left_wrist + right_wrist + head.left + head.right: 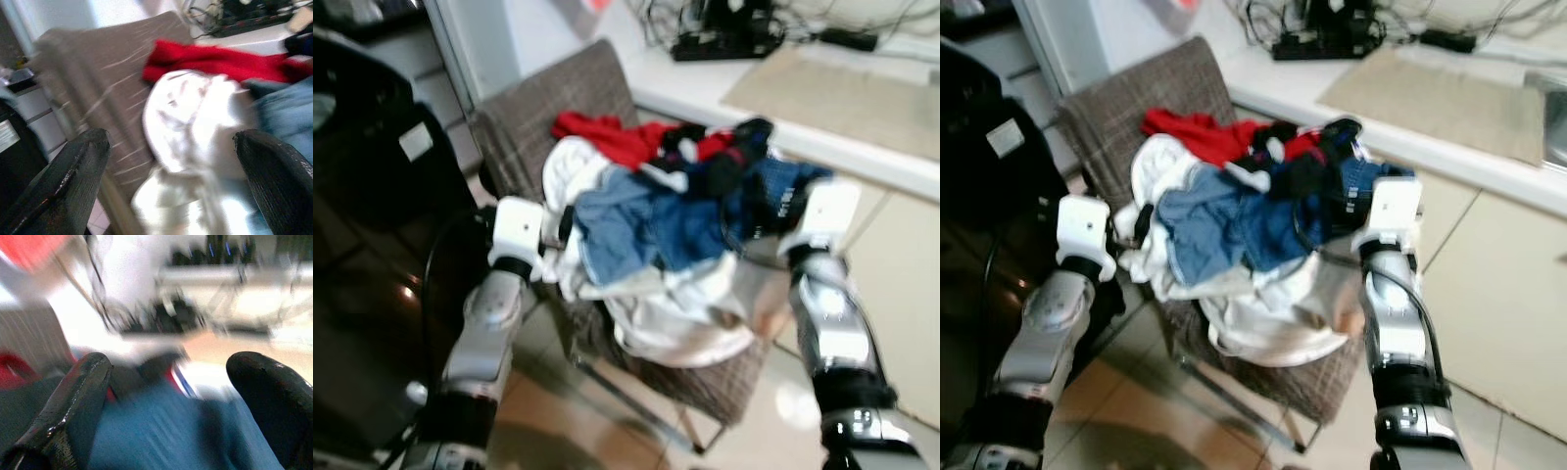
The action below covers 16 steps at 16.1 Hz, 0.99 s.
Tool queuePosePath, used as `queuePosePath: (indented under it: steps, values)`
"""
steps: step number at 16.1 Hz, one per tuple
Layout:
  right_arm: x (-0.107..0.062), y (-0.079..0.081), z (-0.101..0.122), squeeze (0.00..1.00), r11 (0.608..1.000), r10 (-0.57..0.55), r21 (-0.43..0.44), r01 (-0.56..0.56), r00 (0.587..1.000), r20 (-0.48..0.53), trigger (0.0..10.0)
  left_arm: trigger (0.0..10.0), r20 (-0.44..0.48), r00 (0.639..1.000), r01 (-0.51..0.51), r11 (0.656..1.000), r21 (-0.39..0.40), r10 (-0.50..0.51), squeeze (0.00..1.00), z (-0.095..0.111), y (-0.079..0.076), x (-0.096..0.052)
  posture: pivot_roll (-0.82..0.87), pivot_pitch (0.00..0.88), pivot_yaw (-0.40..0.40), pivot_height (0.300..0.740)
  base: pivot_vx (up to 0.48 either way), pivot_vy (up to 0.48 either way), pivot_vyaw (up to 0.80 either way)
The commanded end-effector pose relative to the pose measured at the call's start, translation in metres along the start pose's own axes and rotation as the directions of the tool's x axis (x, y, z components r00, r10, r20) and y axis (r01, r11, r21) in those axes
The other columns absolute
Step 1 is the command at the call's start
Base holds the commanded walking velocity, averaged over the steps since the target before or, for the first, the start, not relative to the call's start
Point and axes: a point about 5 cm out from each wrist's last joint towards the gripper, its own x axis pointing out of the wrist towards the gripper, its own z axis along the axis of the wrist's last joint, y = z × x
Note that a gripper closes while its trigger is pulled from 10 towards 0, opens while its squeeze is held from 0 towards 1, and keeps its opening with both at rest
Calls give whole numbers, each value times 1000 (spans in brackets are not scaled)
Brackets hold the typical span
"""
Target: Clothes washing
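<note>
At the far left stands a dark glossy appliance (pixel 372 245) with a white label, just beside the chair (pixel 538 108), a brown woven seat with a thin metal frame on the tiled floor (pixel 1518 323). The left gripper (pixel 171 196) sits at the chair's left edge, against the left side of the clothes pile (pixel 666 235); its 2 black fingers (pixel 63 186) are spread wide, with a white garment (pixel 195 127) between them and nothing clamped. The pile covers the seat from the backrest nearly to the front edge: a red garment (pixel 607 137) at the back, the white garment on the left and spilling toward the front, blue denim (pixel 646 230) in the middle, darker blue and black pieces toward the right. The right gripper (pixel 166 426) is at the pile's right side, its 2 fingers (pixel 73 411) also wide apart, with blue cloth (pixel 161 431) between them, unclamped. Behind the chair, toward the right, runs a white counter (pixel 705 83) carrying a beige mat (pixel 842 98) and a tangle of black cables (pixel 724 29).
</note>
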Motion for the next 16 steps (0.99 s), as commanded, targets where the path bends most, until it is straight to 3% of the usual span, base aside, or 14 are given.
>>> queuePosePath:
  steps: [1, 4, 5, 6, 8, 11, 16]
  values:
    - [10, 3, 18, 0, 1000, 1, 18, -2, 998, 62, 10000, 10000, 0, 1000, -4, 1000, 3, 4, 0, 0, 4, -1, -114, 0, 43, 740, 0, 0, 0]
    - [40, -20, 48, 0, 993, -84, 88, 75, 991, 100, 10000, 10000, 5, 1000, 5, 1000, 7, -6, 0, 3, 4, -2, -105, 0, 48, 740, 0, 0, 0]
    - [43, -23, 50, 0, 991, -97, 98, 87, 990, 102, 10000, 10000, 5, 1000, 5, 1000, 8, -6, 0, 3, 4, -2, -105, 0, 48, 740, 0, 0, 0]
    - [57, -37, 53, 0, 979, -156, 141, 147, 986, 54, 10000, 10000, -4, 1000, 7, 1000, 14, -7, 0, 2, 6, -5, -90, 0, 52, 740, 0, 0, 0]
    - [70, -46, 40, 0, 956, -198, 206, 210, 977, -76, 10000, 10000, -13, 1000, 6, 1000, 26, -6, 0, 1, 10, -9, -68, 15, 57, 740, 0, 0, 0]
    - [80, -39, 26, 0, 933, -171, 277, 229, 961, -219, 10000, 10000, -27, 1000, -7, 998, 59, 9, 0, 2, 21, -19, -9, 40, 52, 740, 0, 0, 0]
    - [92, -11, 22, 0, 922, -48, 350, 164, 947, -319, 10000, 10000, -36, 993, -106, 990, 92, 110, 0, 7, 39, -39, 102, 55, -7, 740, 0, 0, 0]
